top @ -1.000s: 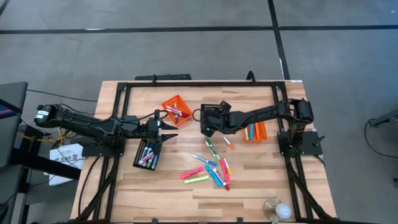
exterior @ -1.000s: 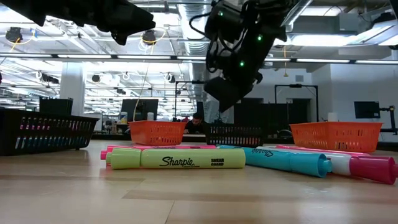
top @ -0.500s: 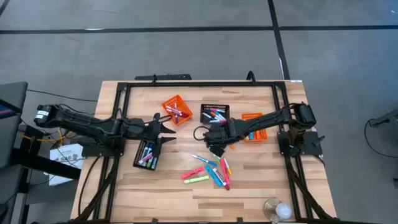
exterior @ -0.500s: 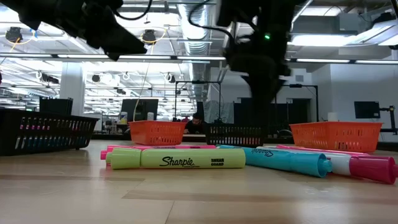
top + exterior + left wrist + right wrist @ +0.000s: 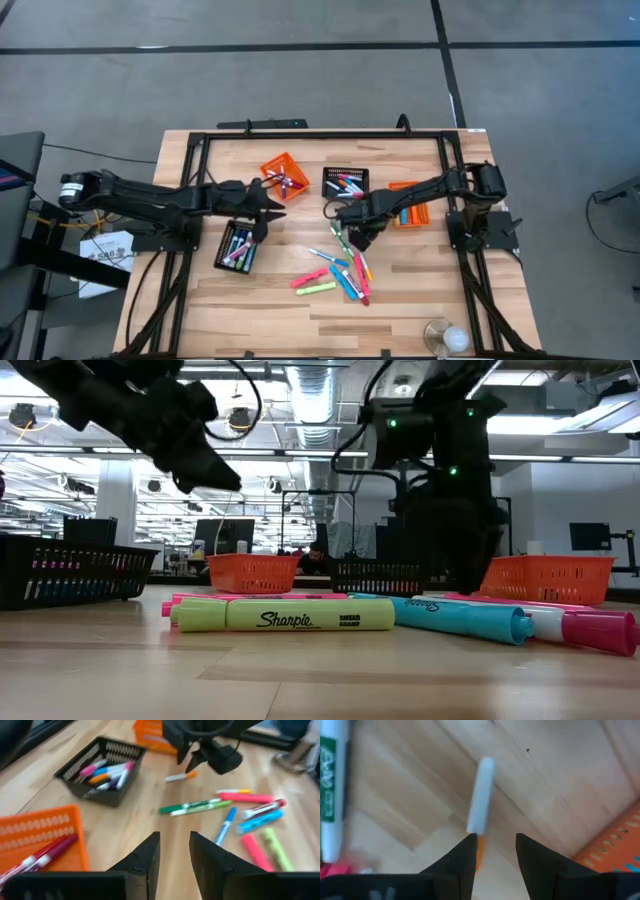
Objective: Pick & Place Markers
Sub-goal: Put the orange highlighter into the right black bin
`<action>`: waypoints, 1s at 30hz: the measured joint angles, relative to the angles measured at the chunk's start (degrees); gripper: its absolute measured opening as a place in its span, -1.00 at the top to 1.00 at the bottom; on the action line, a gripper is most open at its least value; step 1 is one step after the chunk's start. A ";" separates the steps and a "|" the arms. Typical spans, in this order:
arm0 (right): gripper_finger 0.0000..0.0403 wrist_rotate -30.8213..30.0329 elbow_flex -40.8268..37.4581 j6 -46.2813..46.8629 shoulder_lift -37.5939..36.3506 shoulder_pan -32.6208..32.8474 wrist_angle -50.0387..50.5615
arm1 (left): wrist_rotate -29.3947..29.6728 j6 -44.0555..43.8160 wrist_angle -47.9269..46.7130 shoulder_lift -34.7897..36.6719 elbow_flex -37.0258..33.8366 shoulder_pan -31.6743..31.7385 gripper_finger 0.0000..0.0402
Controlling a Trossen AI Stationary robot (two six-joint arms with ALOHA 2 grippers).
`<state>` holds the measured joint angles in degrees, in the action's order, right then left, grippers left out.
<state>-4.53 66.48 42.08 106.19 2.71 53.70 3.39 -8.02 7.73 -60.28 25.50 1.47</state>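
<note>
Orange perforated plastic baskets (image 5: 283, 175): two
Black perforated plastic baskets (image 5: 236, 247): two
Loose capped markers (image 5: 340, 274) on the desk: about ten
Arms: two

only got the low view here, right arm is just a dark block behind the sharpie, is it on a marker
observer: Not yet. Its wrist view shows the right gripper open over a white marker with an orange end, which lies flat on the wood.
operator: anything close it could bump
observer: A green marker lies alongside that one, apart from it.
operator: and the left one
observer: The left gripper is open and empty, beside the orange basket.
</note>
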 joint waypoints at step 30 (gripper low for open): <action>0.83 -12.35 5.54 -19.12 1.31 -3.40 -20.90 | -0.05 0.23 3.03 -1.72 0.02 3.79 0.59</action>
<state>-16.88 72.02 22.96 107.50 -0.69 32.80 3.33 -7.79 10.76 -62.00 25.52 5.26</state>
